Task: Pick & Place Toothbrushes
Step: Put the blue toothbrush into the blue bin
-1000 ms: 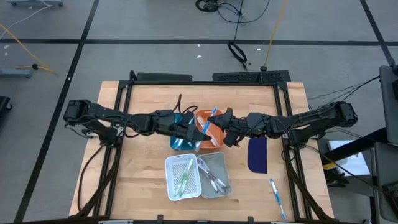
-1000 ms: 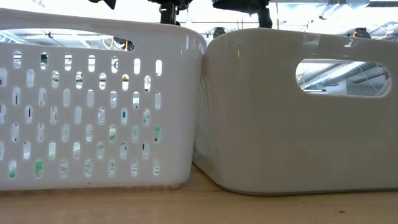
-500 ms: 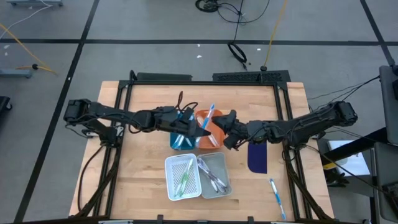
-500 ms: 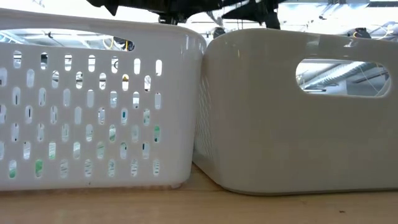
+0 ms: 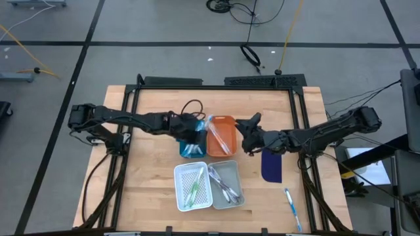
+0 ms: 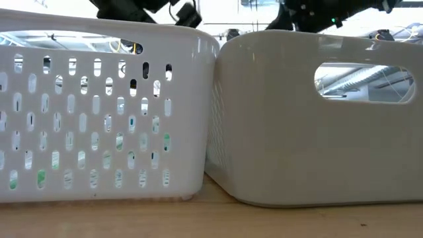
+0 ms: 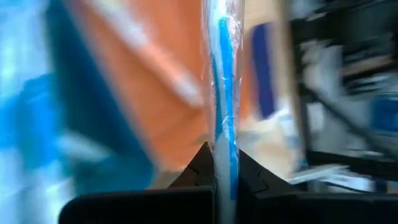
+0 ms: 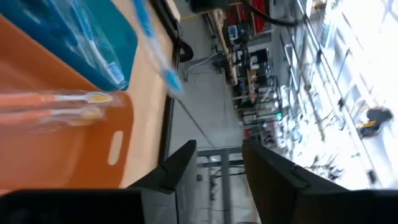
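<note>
Both arms reach inward over trays.

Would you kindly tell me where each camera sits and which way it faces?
High view: overhead, looking straight down; both arms, left gripper, right gripper.
Low view: table height, facing white basket and grey basket; arms at top.
Left wrist view: past closed fingers holding a wrapped blue toothbrush.
Right wrist view: past open fingers; orange tray, teal tray.
Shared: the orange tray shows in the high and right wrist views.
</note>
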Robot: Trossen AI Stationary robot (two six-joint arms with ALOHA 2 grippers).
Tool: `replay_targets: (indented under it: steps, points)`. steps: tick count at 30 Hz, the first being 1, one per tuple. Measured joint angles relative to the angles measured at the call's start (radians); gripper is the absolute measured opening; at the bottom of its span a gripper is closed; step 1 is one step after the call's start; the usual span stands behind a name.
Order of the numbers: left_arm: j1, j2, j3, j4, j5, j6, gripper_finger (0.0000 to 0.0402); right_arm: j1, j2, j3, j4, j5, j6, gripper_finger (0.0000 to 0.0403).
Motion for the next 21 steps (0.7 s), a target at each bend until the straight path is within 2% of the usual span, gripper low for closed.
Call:
replay_targets:
  steps: [4, 10, 14, 21]
  points:
    - [-0.009, 0.000, 0.000, -0.171, -0.034, 0.007, 0.0004, 0.000, -0.063, -0.045, 0.001, 0.001, 0.106, 0.0118]
    - [-0.046, -0.019, 0.000, -0.401, -0.079, -0.015, 0.0004, 0.000, -0.138, -0.072, 0.001, 0.001, 0.177, 0.0114]
    - [-0.062, -0.023, 0.000, -0.535, -0.014, -0.067, 0.0004, 0.000, -0.163, -0.076, 0.001, 0.004, 0.196, 0.0114]
    - [-0.035, -0.023, 0.000, -0.515, 0.121, -0.099, 0.0004, 0.000, -0.162, -0.077, 0.001, 0.008, 0.197, 0.0114]
